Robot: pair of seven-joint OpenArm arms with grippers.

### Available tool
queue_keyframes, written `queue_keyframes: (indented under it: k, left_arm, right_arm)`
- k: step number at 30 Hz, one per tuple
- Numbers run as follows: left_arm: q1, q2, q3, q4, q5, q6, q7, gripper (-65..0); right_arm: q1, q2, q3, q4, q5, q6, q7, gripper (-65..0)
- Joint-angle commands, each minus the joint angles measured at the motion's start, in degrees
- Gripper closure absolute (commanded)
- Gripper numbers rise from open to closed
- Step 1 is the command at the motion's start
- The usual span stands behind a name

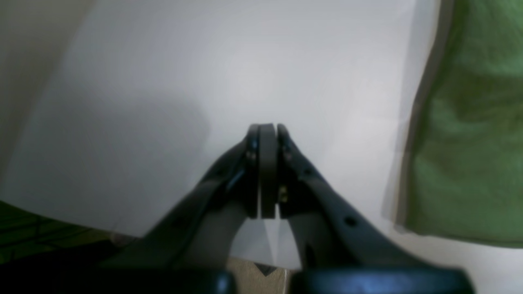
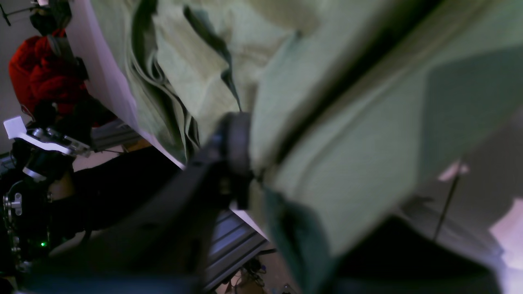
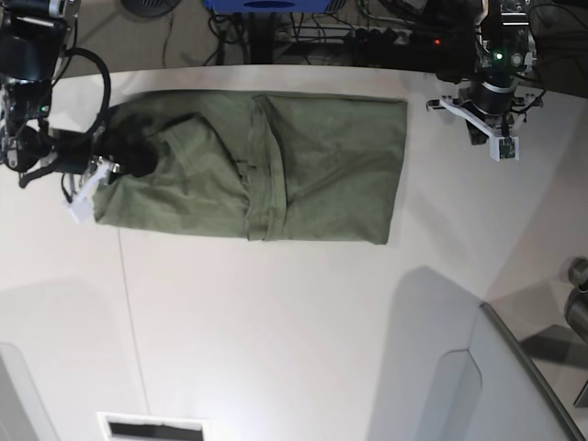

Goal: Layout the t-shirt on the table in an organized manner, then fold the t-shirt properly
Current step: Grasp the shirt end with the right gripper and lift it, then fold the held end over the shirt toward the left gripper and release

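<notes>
The olive-green t-shirt [image 3: 322,165] lies on the white table [image 3: 276,322] as a long band, folded over itself with a hem line near its middle. At its left end my right gripper [image 3: 119,152] is down in the bunched cloth. In the right wrist view the t-shirt [image 2: 347,122] drapes over the right gripper [image 2: 249,139], pinched against the one visible finger [image 2: 237,139]; the other finger is hidden. My left gripper [image 1: 267,130] is shut and empty over bare table [image 1: 163,81], with the t-shirt's edge [image 1: 470,143] to its side. The left gripper [image 3: 480,129] hovers beyond the shirt's right end.
Cables and equipment lie beyond the table's far edge [image 3: 276,69]. A grey curved panel [image 3: 478,386] rises at the lower right of the base view. A thin seam [image 3: 124,276] runs down the tabletop. Red fabric [image 2: 41,77] and robot hardware sit off the table.
</notes>
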Motion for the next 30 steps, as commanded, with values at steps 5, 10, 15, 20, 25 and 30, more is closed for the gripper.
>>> queue_keyframes:
  k: [5,10,15,20,25,30]
  left_arm:
    - [0.9,-0.7,-0.4,0.8,0.2,0.2,-1.2,0.0]
    - [2.7,-0.6,-4.5,0.8,0.2,0.2,-1.2,0.0]
    - [4.5,-0.6,-8.7,1.0,0.2,-3.0,-1.2,0.0]
    - [4.3,1.9,-14.4,0.8,0.2,-10.5,-1.2,0.0]
    - [4.1,2.3,-14.7,0.5,0.7,-11.4,-1.2,0.0]
    - [2.7,2.3,-14.7,-2.1,0.8,-11.4,-1.2,0.0]
  right_arm:
    - [0.8,0.8,0.1,0.6,1.1,0.3,0.5,0.0]
    - [0.8,2.5,0.8,0.6,0.2,0.2,0.5,-0.2]
    - [0.8,5.0,4.8,0.6,-5.9,-2.0,2.0,-0.2]
    - [-0.6,5.1,7.1,6.1,-9.1,-5.9,0.5,-0.2]
    - [-4.2,0.8,1.5,24.6,-9.7,-6.6,-3.8,-0.2]
    - [-6.5,-3.8,-4.7,36.3,-9.4,-17.5,-6.7,-0.2]
